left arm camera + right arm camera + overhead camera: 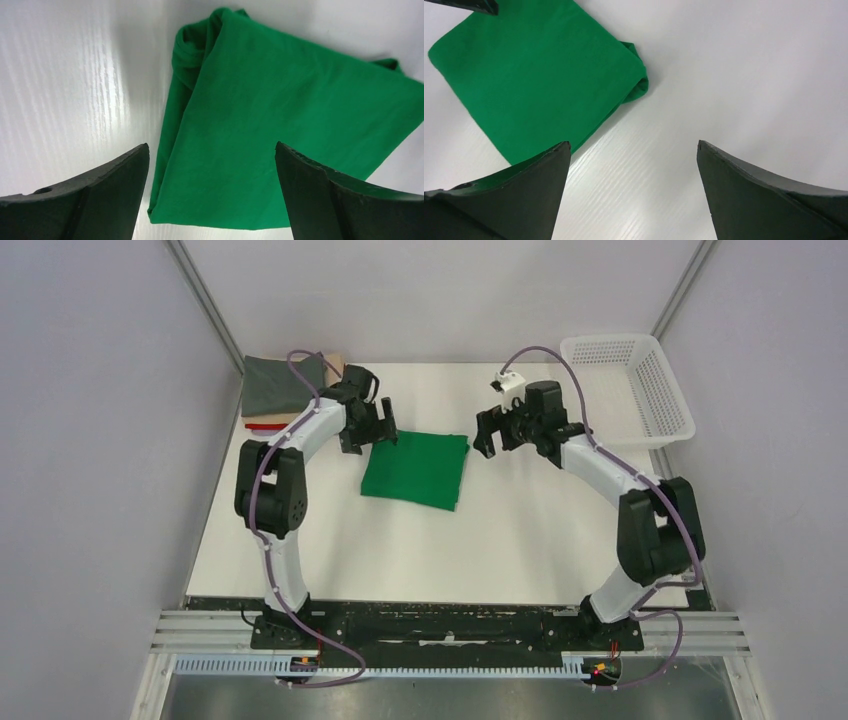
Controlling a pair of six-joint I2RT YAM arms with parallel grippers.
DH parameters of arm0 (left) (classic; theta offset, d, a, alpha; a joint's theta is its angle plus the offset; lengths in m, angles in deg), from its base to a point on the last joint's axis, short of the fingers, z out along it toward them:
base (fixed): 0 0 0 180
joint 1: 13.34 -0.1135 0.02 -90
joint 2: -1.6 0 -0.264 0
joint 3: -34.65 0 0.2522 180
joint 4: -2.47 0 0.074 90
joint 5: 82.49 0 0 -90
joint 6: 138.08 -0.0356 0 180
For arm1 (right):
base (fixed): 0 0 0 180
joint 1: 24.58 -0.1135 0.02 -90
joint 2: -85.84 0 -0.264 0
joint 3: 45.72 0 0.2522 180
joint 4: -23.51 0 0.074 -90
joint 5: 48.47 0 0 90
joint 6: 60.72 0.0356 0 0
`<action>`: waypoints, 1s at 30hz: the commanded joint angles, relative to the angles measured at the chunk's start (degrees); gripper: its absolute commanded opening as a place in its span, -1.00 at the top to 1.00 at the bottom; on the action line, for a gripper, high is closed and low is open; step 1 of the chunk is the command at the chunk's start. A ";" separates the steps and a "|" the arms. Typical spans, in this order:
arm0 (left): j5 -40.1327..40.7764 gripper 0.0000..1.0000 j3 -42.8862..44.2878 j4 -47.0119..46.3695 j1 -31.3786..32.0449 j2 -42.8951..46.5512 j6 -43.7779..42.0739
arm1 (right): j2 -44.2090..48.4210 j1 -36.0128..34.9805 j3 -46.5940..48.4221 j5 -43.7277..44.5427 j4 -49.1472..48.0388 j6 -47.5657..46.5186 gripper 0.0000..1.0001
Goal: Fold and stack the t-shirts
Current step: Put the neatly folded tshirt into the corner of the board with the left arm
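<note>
Pinching only the top layer looks to me like the main hazard: the green t-shirt (pixel 415 470) lies folded into a rough square on the tabletop (pixel 520 540), about midway between the left and right edges and nearer the far edge than the near one, and a shallow grip would likely peel it open on the lift. Its folds are not crisp; both wrist views show one edge bunched into a loose roll that could spill out if dragged. The left tool (pixel 368 440) hangs spread wide over the shirt's far-left corner, holding nothing. The right tool (pixel 487 438) is just as wide and empty beside the far-right corner, its gap mostly over bare tabletop, so closing there would probably miss the cloth

In the far-left corner sits the pile: a grey t-shirt (pixel 280 385) on top, a tan shirt (pixel 336 364) and a red shirt (pixel 262 427) showing beneath. The left forearm (pixel 310 430) runs just beside that pile, between it and the green one, so a careless swing could knock it askew. The white mesh basket (pixel 668 405) at the far-right corner is well apart and blocks nothing
</note>
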 commanded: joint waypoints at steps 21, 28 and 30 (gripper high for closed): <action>-0.11 -0.07 -1.87 -2.04 3.37 -12.37 -6.90 | 21.23 0.78 -16.52 10.08 -12.40 -2.42 -0.96; 9.53 0.96 5.15 4.89 5.85 -16.44 -4.54 | 22.58 0.95 -18.41 13.02 -12.92 -3.20 -0.96; 14.51 0.96 8.54 7.50 5.87 -15.98 -4.83 | 23.41 0.95 -19.34 13.83 -13.43 -3.44 -0.96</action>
